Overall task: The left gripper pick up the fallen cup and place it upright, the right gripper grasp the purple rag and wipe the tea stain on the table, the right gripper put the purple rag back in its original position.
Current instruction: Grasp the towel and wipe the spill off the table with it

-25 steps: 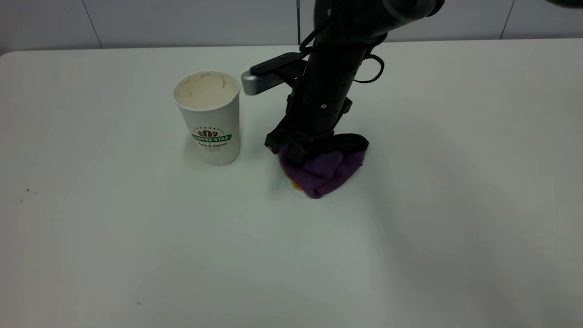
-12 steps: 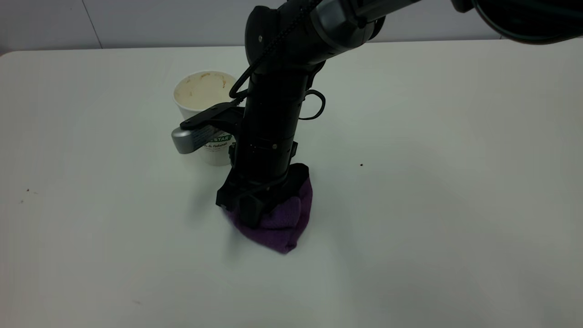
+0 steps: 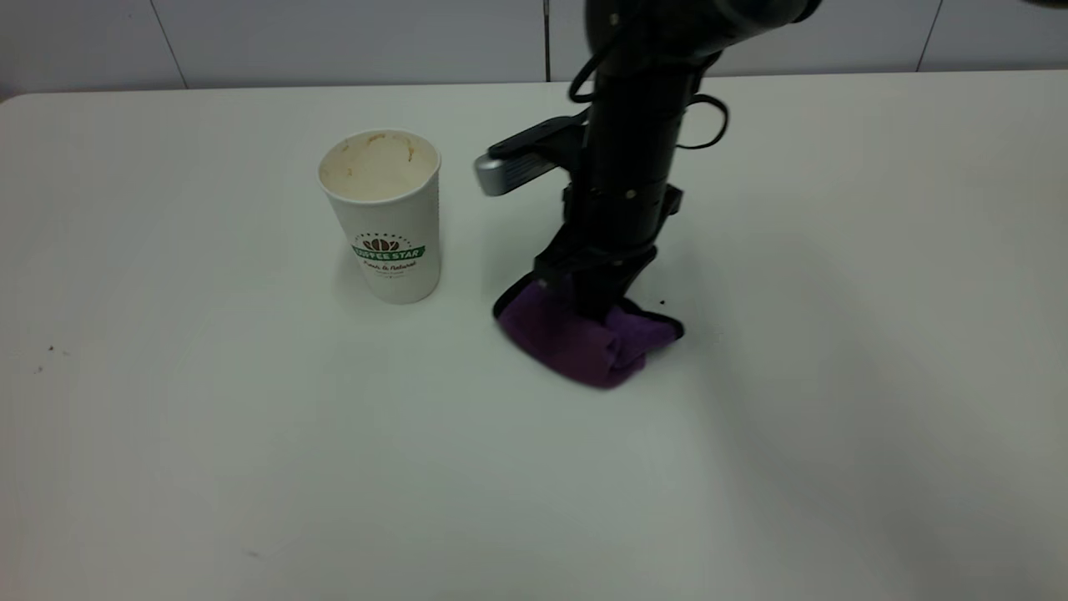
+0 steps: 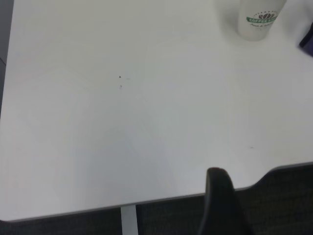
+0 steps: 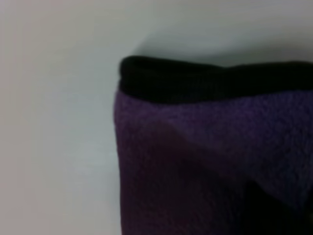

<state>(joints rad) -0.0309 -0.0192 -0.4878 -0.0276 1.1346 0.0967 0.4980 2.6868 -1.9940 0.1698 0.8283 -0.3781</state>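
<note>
The cup stands upright on the white table, and just to its right the right gripper presses down with its fingers closed on the bunched purple rag.

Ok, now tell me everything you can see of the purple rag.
The purple rag is a small plush cloth, fleecy in texture, with a black edging band along one side. It lies bunched and folded on the white table, not spread flat, to the right of the upright cup and apart from it. The right gripper comes down on it from above, pressing it onto the tabletop with its fingers sunk into the folds. No stain shows around the rag.
</note>
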